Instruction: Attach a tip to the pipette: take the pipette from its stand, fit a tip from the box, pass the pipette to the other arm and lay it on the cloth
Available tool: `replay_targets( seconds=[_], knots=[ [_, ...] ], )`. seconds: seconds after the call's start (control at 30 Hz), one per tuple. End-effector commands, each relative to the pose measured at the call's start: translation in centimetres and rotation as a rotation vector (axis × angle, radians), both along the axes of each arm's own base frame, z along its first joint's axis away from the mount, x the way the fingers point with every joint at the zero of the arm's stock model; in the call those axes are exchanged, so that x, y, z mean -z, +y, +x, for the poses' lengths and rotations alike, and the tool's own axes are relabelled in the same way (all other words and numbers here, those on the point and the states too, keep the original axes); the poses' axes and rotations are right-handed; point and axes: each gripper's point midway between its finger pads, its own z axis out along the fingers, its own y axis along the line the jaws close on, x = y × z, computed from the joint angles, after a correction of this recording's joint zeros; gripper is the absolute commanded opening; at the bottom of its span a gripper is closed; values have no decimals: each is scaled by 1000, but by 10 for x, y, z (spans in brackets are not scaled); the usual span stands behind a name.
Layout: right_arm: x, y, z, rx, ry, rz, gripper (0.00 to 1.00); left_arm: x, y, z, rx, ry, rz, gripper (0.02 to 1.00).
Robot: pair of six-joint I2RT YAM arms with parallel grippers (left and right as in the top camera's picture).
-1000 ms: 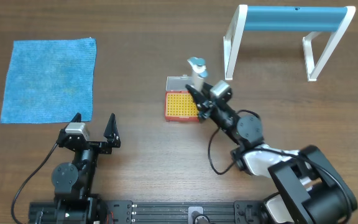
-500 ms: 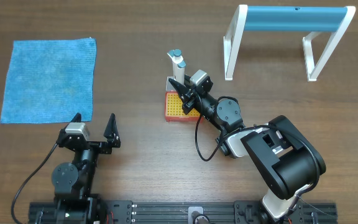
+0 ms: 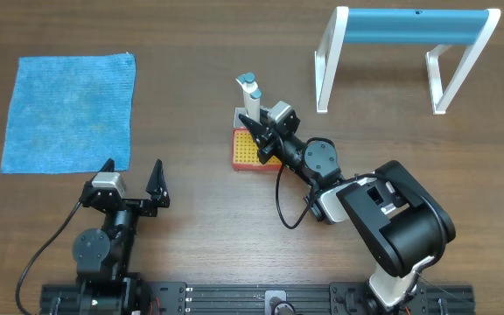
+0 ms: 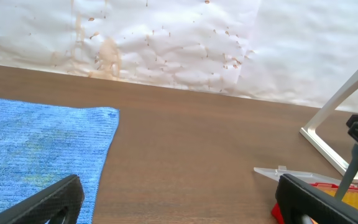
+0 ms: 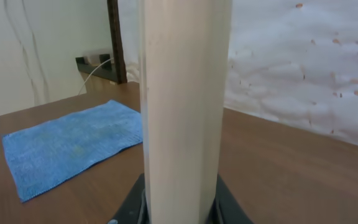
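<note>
Pipette [image 3: 251, 93] shifted left, yellow tip box [image 3: 244, 155] open

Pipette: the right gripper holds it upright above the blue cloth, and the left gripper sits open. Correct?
Not quite. The right gripper holds the pipette upright above the tip box, not the blue cloth; the left wrist view shows its shaft pointing down at the box. The left gripper sits open.
</note>
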Motion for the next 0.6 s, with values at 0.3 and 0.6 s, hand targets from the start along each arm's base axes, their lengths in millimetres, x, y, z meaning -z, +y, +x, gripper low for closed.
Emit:
replay_targets(
  seconds=[0.3, 0.6],
  knots=[
    [7, 3, 9, 4, 15, 4, 80, 2, 2, 0, -7, 4, 9, 998],
    [18, 1, 5, 4, 44, -12, 84, 2, 2, 0, -7, 4, 9, 998]
  ],
)
